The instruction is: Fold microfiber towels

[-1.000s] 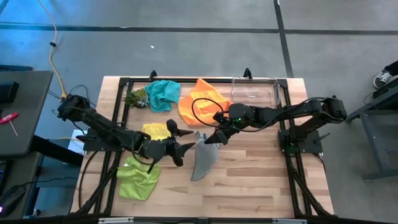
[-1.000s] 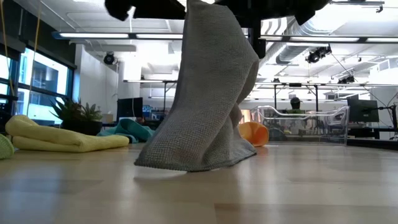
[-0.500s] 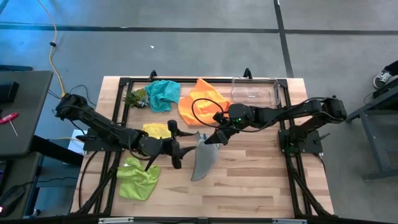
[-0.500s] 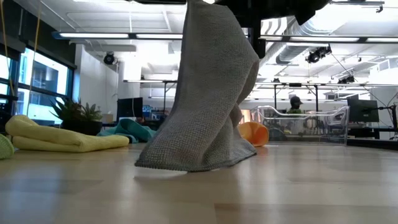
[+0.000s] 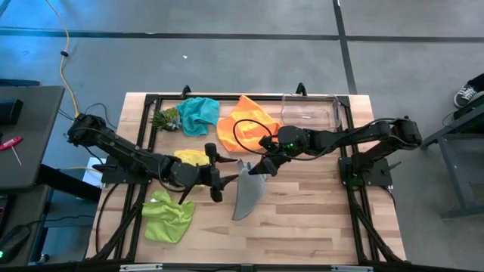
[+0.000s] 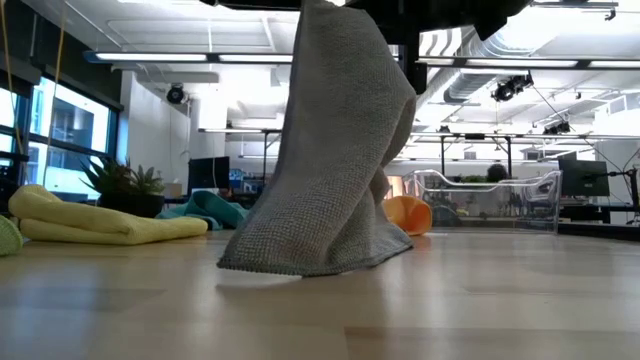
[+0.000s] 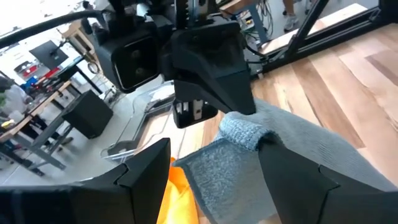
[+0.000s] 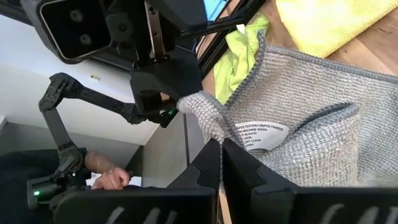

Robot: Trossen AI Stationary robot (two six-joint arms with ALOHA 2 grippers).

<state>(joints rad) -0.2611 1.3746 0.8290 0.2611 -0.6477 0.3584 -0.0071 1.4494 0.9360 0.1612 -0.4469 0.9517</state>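
Right gripper [image 5: 261,167] at frame centre is pinching corner of grey towel [image 5: 246,193], lifting it so cloth is hanging down, lower edge touching table [image 5: 318,219]. Left gripper [image 5: 218,181], fingers spread wide and empty, is sitting just left of hanging cloth, having barely moved over last second. Likely lining up for second corner. 4 other towels lying upper and lower left: teal [image 5: 198,115], orange [image 5: 243,121], yellow [image 5: 189,157], lime [image 5: 168,216].

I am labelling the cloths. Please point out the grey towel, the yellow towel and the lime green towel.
grey towel [image 5: 245,196], high view, its hanging middle.
yellow towel [image 6: 110,228], low view, folded upper layer.
lime green towel [image 5: 166,217], high view, crumpled centre.
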